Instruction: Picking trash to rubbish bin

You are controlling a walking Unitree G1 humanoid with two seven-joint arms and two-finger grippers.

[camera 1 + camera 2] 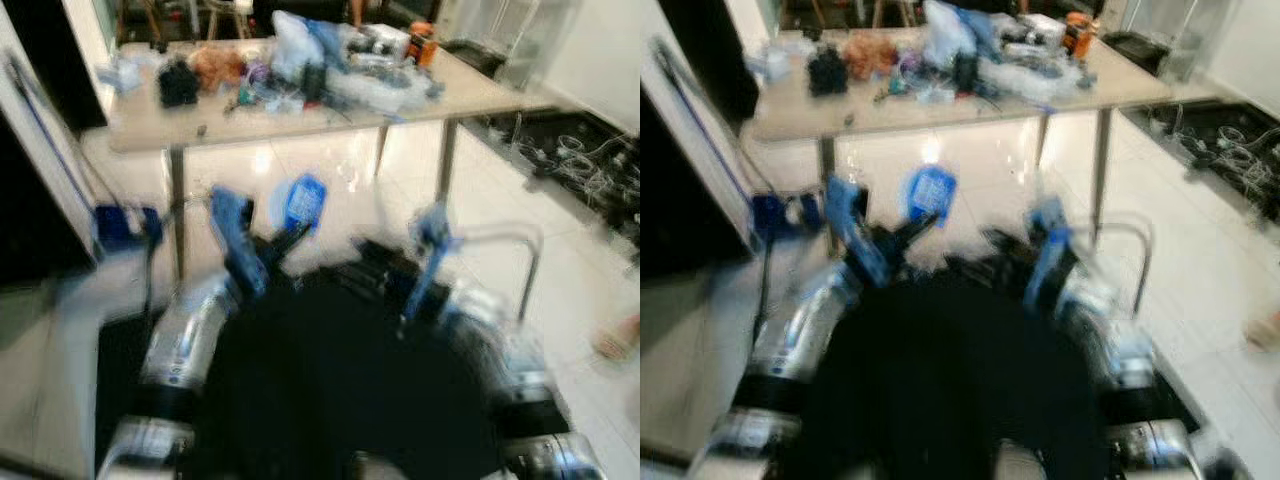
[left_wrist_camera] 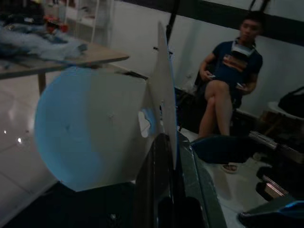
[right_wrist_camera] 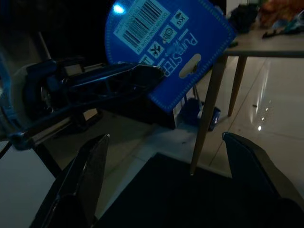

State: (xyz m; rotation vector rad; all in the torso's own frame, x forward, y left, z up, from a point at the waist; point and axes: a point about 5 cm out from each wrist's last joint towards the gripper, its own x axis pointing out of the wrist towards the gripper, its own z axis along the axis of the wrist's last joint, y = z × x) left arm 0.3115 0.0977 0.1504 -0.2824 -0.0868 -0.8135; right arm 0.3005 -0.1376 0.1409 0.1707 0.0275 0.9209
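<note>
My left gripper (image 1: pixel 290 238) is shut on a round blue cardboard package card (image 1: pixel 305 201), holding it up over a flat black table top (image 1: pixel 350 380) just below me. The right wrist view shows the printed card (image 3: pixel 166 42) with a barcode, pinched at its lower edge by the left gripper's black fingers (image 3: pixel 128 78). The card's pale back (image 2: pixel 95 128) appears in the left wrist view. My right gripper (image 3: pixel 166 175) is open, its two black fingers (image 3: pixel 90 175) spread wide with nothing between them, to the right of the card.
A long beige table (image 1: pixel 300 115) stands ahead, piled with bags, wrappers and an orange bottle (image 1: pixel 424 42). A dark cabinet (image 1: pixel 30 200) is at the left. Cables (image 1: pixel 590 150) lie on the floor at the right. A person (image 2: pixel 228 80) sits against the wall.
</note>
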